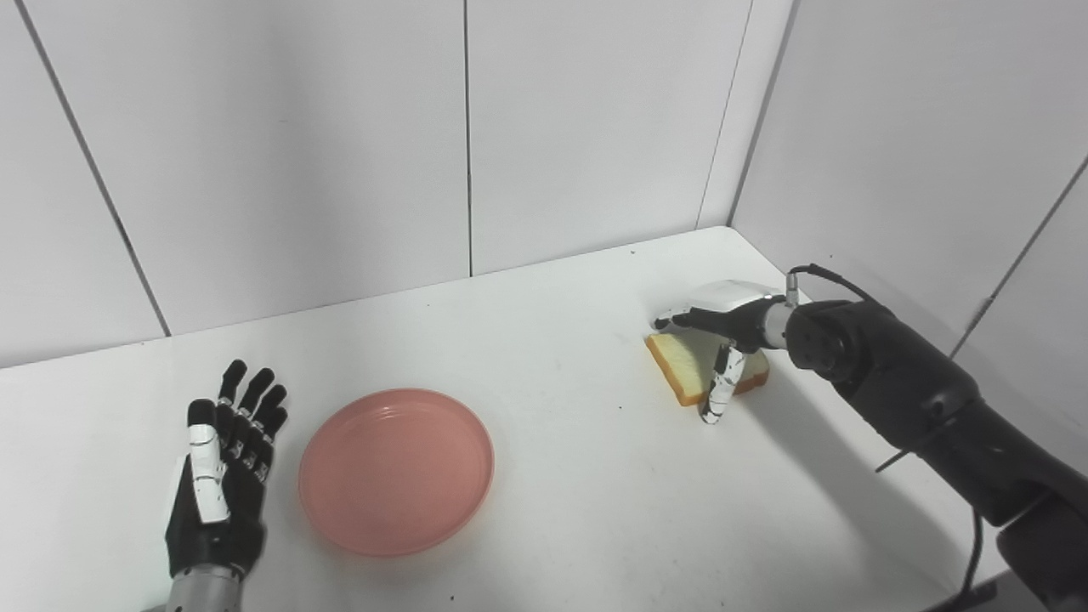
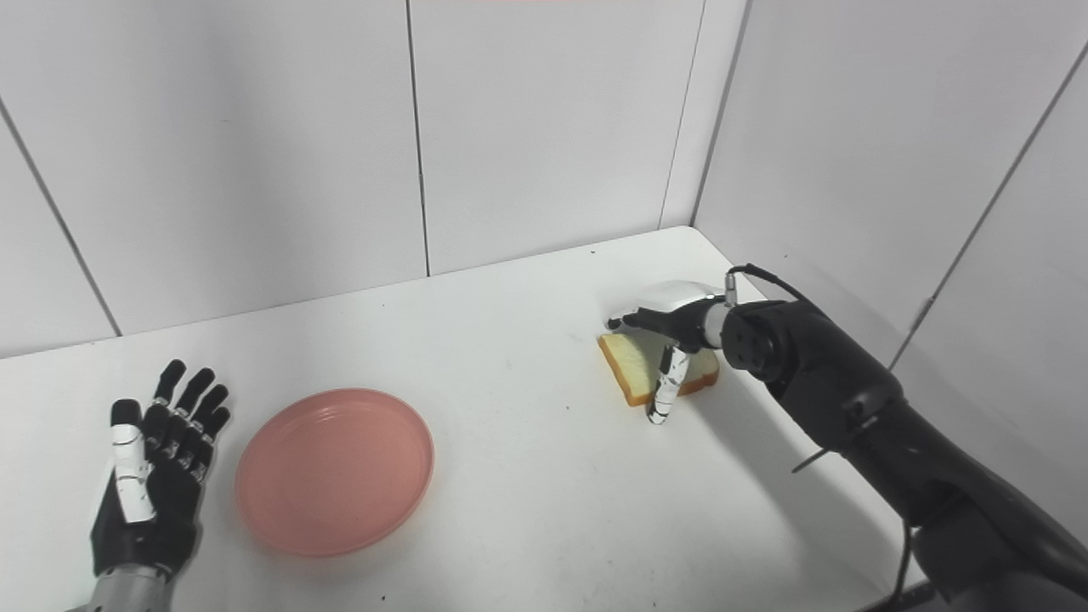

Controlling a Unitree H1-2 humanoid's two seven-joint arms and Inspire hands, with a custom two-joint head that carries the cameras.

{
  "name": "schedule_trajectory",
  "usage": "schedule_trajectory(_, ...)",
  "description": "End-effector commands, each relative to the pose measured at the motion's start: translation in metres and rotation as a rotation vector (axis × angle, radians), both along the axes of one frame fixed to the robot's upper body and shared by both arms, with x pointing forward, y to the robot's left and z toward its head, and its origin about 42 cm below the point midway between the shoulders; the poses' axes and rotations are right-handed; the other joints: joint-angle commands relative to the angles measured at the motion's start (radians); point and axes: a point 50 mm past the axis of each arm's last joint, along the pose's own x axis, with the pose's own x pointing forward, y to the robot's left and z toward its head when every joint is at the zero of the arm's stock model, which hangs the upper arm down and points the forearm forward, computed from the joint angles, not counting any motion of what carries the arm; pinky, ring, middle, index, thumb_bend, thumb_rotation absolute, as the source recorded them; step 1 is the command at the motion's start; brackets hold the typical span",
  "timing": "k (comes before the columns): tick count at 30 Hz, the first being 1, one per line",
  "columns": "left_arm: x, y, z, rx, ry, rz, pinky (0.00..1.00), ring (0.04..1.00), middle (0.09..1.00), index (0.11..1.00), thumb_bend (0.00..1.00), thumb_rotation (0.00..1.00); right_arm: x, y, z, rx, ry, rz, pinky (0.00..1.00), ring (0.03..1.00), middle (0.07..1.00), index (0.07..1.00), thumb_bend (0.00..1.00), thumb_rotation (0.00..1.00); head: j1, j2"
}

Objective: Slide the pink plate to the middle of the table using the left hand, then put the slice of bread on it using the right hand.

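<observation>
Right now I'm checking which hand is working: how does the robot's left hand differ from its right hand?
The left hand lies open, palm facing inward, fingers spread, beside the round pink plate without touching it. The right hand is palm down over the tan-crusted slice of bread, fingers curled around it. The left holds nothing; the right looks to be closing on the bread, which rests on the white table. Both share black fingers.

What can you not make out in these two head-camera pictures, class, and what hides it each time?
- Part of the slice of bread: covered by the right hand in both views.
- Whether that hand grips the bread or only rests over it: its underside is hidden.
- Left hand wrist and arm: cut off by the bottom edge.
- Underside of the pink plate: hidden against the table.
</observation>
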Motion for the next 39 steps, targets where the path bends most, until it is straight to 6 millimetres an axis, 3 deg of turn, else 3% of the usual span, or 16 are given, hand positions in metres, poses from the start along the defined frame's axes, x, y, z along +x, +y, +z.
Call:
schedule_trajectory(1, 0.005, -0.003, 0.016, -0.017, -0.055, -0.011, 0.96, 0.935, 0.939, 0.956, 0.73, 0.99, -0.001, -0.005, 0.015, -0.001, -0.096, 0.035, 0.62, 0.719, 0.792, 0.791, 0.76, 0.01, 0.000, 0.001)
schedule_trajectory(4, 0.004, -0.003, 0.016, -0.017, -0.055, -0.012, 0.96, 0.934, 0.937, 0.957, 0.73, 0.99, -0.002, -0.005, 0.018, 0.017, -0.151, 0.041, 0.54, 0.602, 0.693, 0.705, 0.67, 0.00, -0.003, 0.006)
schedule_trajectory(7, 0.004, -0.003, 0.017, -0.017, -0.055, -0.012, 0.96, 0.933, 0.937, 0.956, 0.73, 0.99, -0.002, -0.006, 0.021, 0.025, -0.209, 0.038, 0.43, 0.486, 0.496, 0.525, 0.53, 0.00, -0.003, 0.007)
schedule_trajectory(9, 0.004, -0.003, 0.017, -0.016, -0.054, -0.011, 0.97, 0.933, 0.936, 0.955, 0.74, 0.99, -0.001, -0.007, 0.023, 0.011, -0.238, 0.042, 0.35, 0.418, 0.457, 0.508, 0.52, 0.00, -0.003, 0.008)
schedule_trajectory(11, 0.004, -0.003, 0.017, -0.015, -0.053, -0.011, 0.97, 0.934, 0.936, 0.955, 0.74, 0.99, 0.001, -0.006, 0.026, -0.006, -0.251, 0.036, 0.32, 0.393, 0.444, 0.507, 0.52, 0.00, -0.003, 0.007)
schedule_trajectory(14, 0.004, -0.003, 0.016, -0.013, -0.054, -0.014, 0.97, 0.935, 0.938, 0.956, 0.74, 0.99, 0.002, -0.005, 0.029, -0.009, -0.260, 0.027, 0.37, 0.444, 0.488, 0.487, 0.52, 0.00, -0.001, 0.008)
schedule_trajectory(27, 0.002, -0.006, 0.017, 0.000, -0.048, -0.015, 0.96, 0.928, 0.938, 0.948, 0.73, 1.00, -0.001, 0.005, 0.051, 0.034, -0.310, 0.051, 0.38, 0.459, 0.479, 0.494, 0.52, 0.00, 0.008, 0.013)
schedule_trajectory(33, 0.002, -0.007, 0.018, 0.008, -0.048, -0.014, 0.95, 0.925, 0.939, 0.949, 0.73, 1.00, -0.002, 0.025, 0.075, 0.100, -0.366, 0.101, 0.35, 0.415, 0.429, 0.517, 0.52, 0.00, 0.013, 0.014)
schedule_trajectory(39, 0.001, -0.010, 0.018, 0.009, -0.042, -0.013, 0.96, 0.923, 0.937, 0.943, 0.73, 1.00, -0.002, 0.054, 0.096, 0.131, -0.418, 0.182, 0.36, 0.438, 0.466, 0.501, 0.52, 0.00, 0.031, 0.015)
